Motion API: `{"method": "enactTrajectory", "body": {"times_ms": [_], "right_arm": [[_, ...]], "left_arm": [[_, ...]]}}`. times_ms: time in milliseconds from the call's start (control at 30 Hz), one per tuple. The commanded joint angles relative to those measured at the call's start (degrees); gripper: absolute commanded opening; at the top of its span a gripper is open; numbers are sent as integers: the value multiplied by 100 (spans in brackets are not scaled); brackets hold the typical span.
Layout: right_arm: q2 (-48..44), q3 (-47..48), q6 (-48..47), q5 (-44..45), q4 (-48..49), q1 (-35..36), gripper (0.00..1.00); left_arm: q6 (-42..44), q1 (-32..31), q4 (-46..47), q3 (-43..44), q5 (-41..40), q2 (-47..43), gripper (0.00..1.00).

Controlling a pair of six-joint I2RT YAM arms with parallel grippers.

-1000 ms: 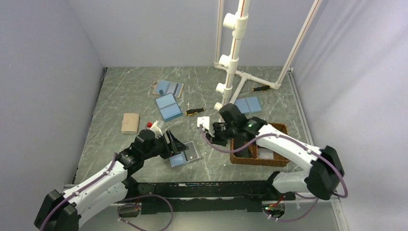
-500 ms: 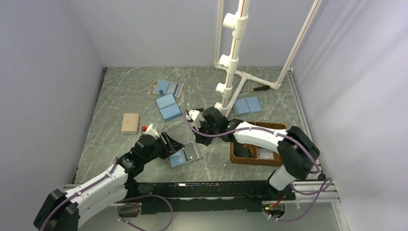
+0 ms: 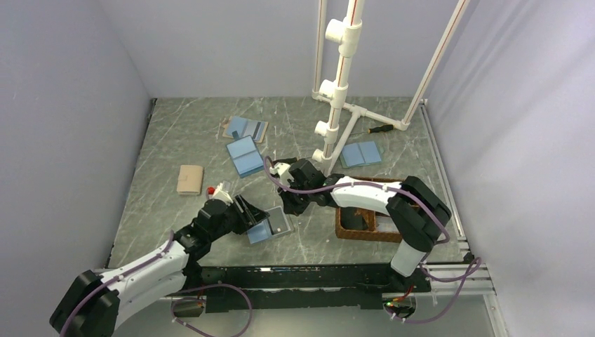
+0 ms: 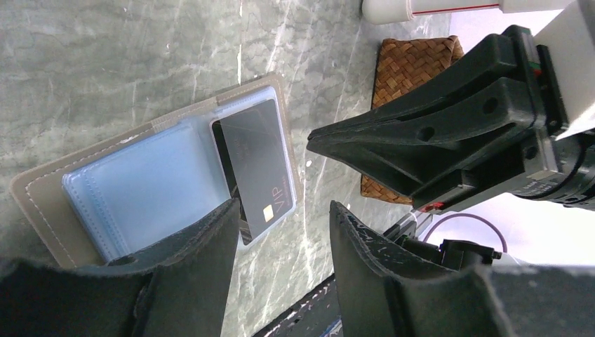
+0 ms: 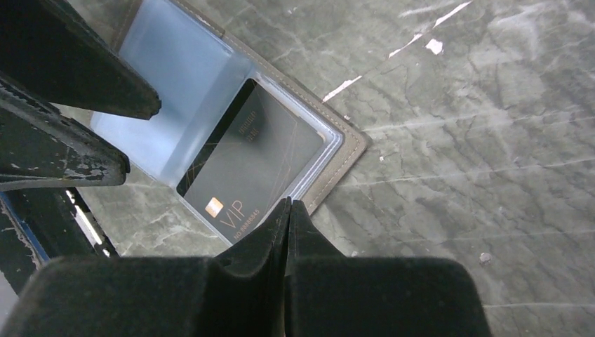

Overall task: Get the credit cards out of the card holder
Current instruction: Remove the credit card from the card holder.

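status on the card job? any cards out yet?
Done: the card holder lies open on the table. In hand: the left gripper, open, hangs over the holder. The right gripper, shut, points its tips at the edge of the dark VIP card. Left: that card sits in its clear pocket, not yet pulled out.

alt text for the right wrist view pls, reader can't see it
An open card holder lies flat on a grey marbled table, a dark VIP card in its clear pocket. The right gripper, fingers shut, points at the card's near edge; the left gripper, fingers apart, is over the light blue leaf.
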Motion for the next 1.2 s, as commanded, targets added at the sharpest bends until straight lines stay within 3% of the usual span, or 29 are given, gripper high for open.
{"method": "enactTrajectory", "body": {"times_ms": [0,367,567,867,1167], "right_arm": [[77,183,194,-82,75,-3,0],[189,201,267,-207,34,-23,0],[252,246,195,-183,-30,-21,0],[366,292,203,-239,-105,-21,0],[454,292,272,-342,-126,-12,0]], "left_arm": [[2,-23,463,68,-37,169,55],[-118,-33,1000,-75,-99,661,55],[12,-34,517,368,-58,1117,52],[-161,-82,598,473,-64,1556,52],[-152,-122,369,563,-145,1835,44]]}}
